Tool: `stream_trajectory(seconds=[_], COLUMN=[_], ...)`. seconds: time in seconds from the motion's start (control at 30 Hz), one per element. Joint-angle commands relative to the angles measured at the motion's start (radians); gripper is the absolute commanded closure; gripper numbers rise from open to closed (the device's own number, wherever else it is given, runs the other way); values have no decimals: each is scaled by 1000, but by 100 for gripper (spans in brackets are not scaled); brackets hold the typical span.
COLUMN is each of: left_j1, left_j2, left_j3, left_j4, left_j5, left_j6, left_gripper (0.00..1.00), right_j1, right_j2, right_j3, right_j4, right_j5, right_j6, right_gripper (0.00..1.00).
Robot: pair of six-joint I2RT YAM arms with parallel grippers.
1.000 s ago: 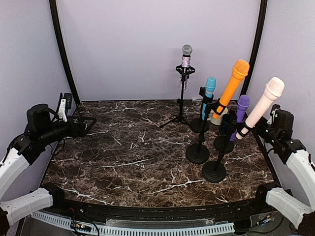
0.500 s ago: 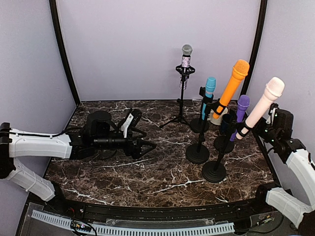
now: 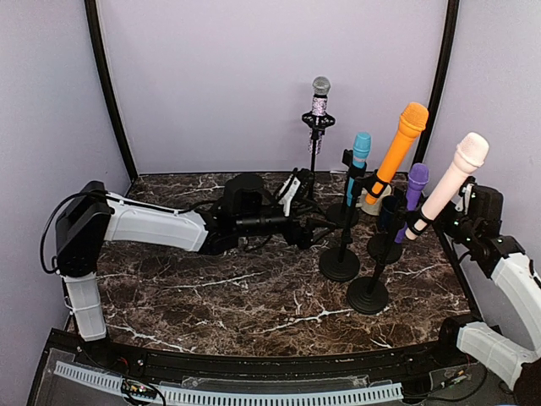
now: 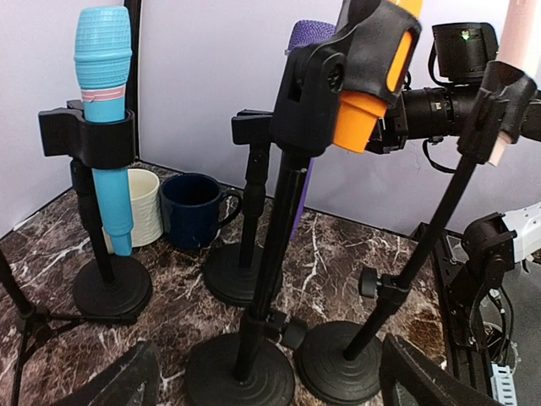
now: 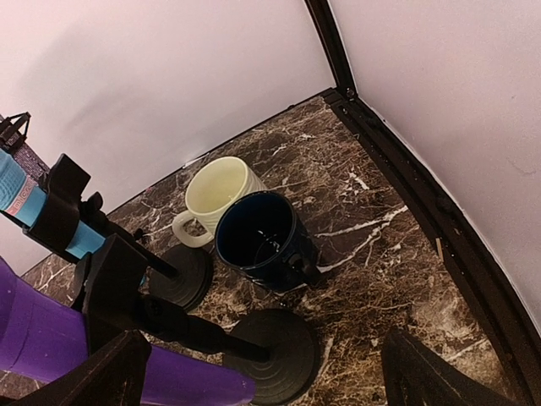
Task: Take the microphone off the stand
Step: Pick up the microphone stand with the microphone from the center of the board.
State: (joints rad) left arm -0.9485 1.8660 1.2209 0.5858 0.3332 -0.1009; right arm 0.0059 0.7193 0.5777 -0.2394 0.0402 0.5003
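Several microphones stand in clips on the right: an orange microphone (image 3: 399, 145) (image 4: 372, 85), a blue one (image 3: 359, 161) (image 4: 106, 101), a purple one (image 3: 414, 190) (image 5: 101, 359), a pale pink one (image 3: 452, 173) and a silver one (image 3: 319, 97) on a tripod at the back. My left gripper (image 3: 317, 230) (image 4: 270, 381) is open, low over the table, just left of the orange microphone's stand (image 3: 340, 264) (image 4: 241, 372), touching nothing. My right gripper (image 3: 452, 224) (image 5: 262, 381) is open behind the pink microphone's stand (image 3: 368, 296), holding nothing.
A cream mug (image 5: 215, 199) (image 4: 142, 207) and a navy mug (image 5: 262, 237) (image 4: 193, 210) sit among the round stand bases at the back right. The black frame post (image 3: 439, 76) and the table's right edge (image 5: 423, 203) run close behind the right arm.
My left arm has swung from the far left edge across the table to the stands on the right, gripper still open. The right arm has not moved.
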Motion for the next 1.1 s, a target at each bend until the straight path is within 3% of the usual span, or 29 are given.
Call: stream_trajectory(seconds=[0.0,0.27,0.57,0.7,0.93,1.07], left_j1=[-12,-12,-12,-13,-13,-17], left_j2=[111,245,333,349,357,358], left_j3=[156,303,413,436,455,457], left_j4=[52,45,7,-3,-23,-26], left_j5=[14,14,56,63,67,63], left_j6=[31,71,68,69,88,95], left_gripper=[9,12,27,36,66,76], right_j1=[4,5,4,4,4,5], right_j2=[-19,-64,-74,-67,-67,-72], right_j3=[45,62,66,79,115,155], right_j4=[33,5,34,31,3,-16], right_j5=[-18,10,4,3,16,22], right_j6=[14,8,27,23,20,16], right_gripper=[2,1,1,2,1,1])
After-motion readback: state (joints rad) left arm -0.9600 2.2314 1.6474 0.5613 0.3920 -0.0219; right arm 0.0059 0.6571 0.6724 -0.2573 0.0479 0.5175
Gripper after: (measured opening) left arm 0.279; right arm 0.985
